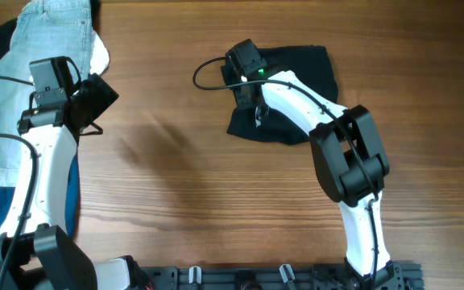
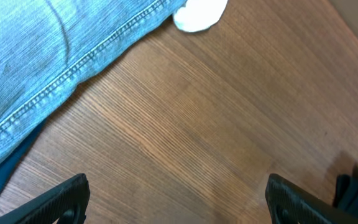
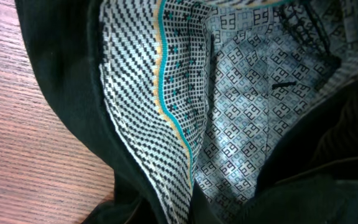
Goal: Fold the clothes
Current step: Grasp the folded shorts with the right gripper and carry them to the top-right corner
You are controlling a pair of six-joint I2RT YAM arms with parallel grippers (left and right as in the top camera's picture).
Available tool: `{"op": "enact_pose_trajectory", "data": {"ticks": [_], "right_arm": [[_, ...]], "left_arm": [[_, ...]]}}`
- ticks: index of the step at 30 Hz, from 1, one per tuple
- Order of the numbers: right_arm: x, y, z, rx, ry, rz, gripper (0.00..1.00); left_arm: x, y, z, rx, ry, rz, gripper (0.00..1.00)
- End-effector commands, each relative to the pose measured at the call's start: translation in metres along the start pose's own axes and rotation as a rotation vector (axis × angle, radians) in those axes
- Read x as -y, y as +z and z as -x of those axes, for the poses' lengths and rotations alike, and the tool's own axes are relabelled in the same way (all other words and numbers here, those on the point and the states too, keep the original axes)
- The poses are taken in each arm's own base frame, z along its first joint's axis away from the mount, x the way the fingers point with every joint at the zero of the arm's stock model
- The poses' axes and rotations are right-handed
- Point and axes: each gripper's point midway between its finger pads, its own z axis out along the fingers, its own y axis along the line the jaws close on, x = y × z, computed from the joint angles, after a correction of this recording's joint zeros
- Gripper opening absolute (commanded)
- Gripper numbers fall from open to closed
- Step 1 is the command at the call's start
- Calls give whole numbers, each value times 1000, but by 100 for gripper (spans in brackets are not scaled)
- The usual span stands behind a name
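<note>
Overhead, the black shorts [image 1: 312, 76] lie in a compact, uneven bundle at the far side of the tabletop [image 1: 184, 185], the right claw [image 1: 258, 115] down on their left edge; folding looks begun, not finished. Left wrist: the left claw [image 2: 176, 202] hangs spread and empty near the denim shorts [image 2: 36, 68]. Right wrist shows patterned waistband lining [image 3: 166, 93], black fabric and some bare table, so whether that claw grips, I cannot tell.

Bare table [image 1: 184, 177] lies wide open between the denim shorts [image 1: 51, 40] heaped at the far left and the black shorts [image 1: 308, 64], which the right arm [image 1: 300, 101] crosses from the near side.
</note>
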Motion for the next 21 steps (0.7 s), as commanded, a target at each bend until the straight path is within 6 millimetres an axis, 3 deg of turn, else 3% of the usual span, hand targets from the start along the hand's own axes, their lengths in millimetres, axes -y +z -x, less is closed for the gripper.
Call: {"op": "enact_pose_trajectory", "data": {"ticks": [1,3,4,6,8,10,13,14,18,21], "right_arm": [[79,33,-16,-77,129,-140,4],[124,34,-8,-55,214,-166,4],[163,32,-2,-36,285,-190,4],[227,23,15,24,266,-213,4],[282,11,25,86,328,-264,4],[323,5,28,158,439,-271,4],[353,0,36,264,631,-242,4],[369,-6,46,345,752,-241,4],[398,-19,74,573,1015,-245,4],[417,-4,67,638,1171,-282,4]], "left_arm": [[-4,2,-1,-7,5,18,91],[-4,2,-1,-8,5,18,90],[-4,2,-1,-8,5,18,90],[-3,2,0,-2,2,15,89],[-2,2,2,5,2,11,88],[-2,2,2,5,2,11,87],[-2,2,2,5,2,11,87],[-2,2,2,4,2,10,86],[4,2,-2,-11,10,-13,86],[11,2,-7,-16,27,-23,86]]}}
